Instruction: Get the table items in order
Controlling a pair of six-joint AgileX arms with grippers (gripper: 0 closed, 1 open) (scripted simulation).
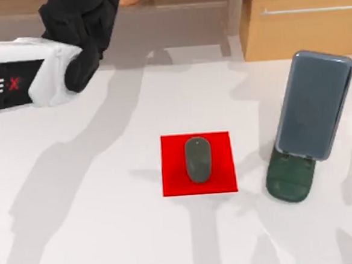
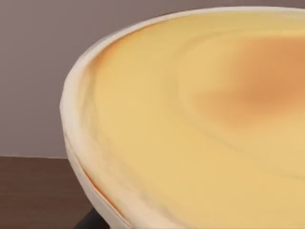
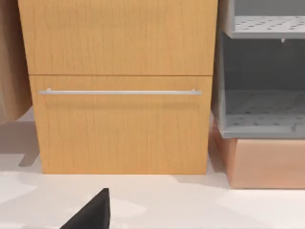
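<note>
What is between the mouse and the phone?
In the top view, a strip of the red square and bare white table separate the mouse from the phone.

The dark grey oval mouse [image 1: 198, 159] lies lengthwise in the middle of the red square [image 1: 172, 168], mid-table [image 1: 79, 223]. The grey-blue phone [image 1: 314, 103], a rounded slab, leans tilted on the green stand [image 1: 290, 181] at the right. A large round yellow thing [image 2: 200, 124] shows close up in the left wrist view.
</note>
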